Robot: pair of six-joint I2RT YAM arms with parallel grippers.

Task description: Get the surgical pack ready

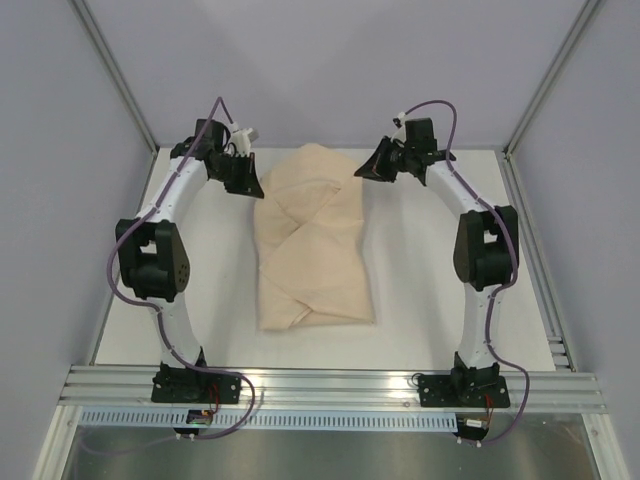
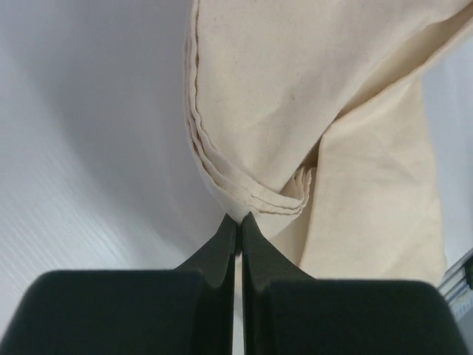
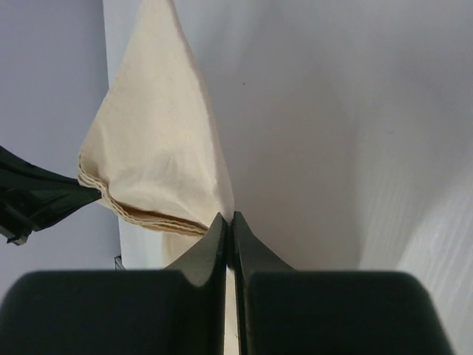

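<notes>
A: White bench (image 1: 430, 300) in a booth with plain pale walls (image 1: 320, 60) on three sides. An aluminium rail (image 1: 330, 385) runs along the near edge, and both arm bases are bolted to it.

B: Where's the pack?

A: The tan cloth sheet (image 1: 315, 250) is mid-bench, between the two arms. It's folded into a longish bundle, long axis near-to-far, with flaps crossing diagonally over the top. The near part lies flat on the bench, and the far end is raised up at the hands. The near end is squared off and the far end is a blunt point. Only cloth shows; whatever is wrapped inside is hidden.

B: Hands?

A: Both are at the far end of the bundle. The left hand (image 2: 238, 220) is at the far-left edge and the right hand (image 3: 229, 219) at the far-right edge. Both arms are bent inward toward the cloth.

B: State?

A: Both clenched, fingers pressed together, no real gap at the tips.

B: Holding anything?

A: In the left wrist view, the tips sit right against a folded corner where several stitched hem layers stack up. They touch the hem. Some fabric is nipped between them.

B: And the right?

A: Much the same. The tips are against the cloth edge, with the layered hem curling just left of them. A thin tan strip shows through the slit lower down. It could be pinched cloth or the bundle underneath, can't tell.
</notes>
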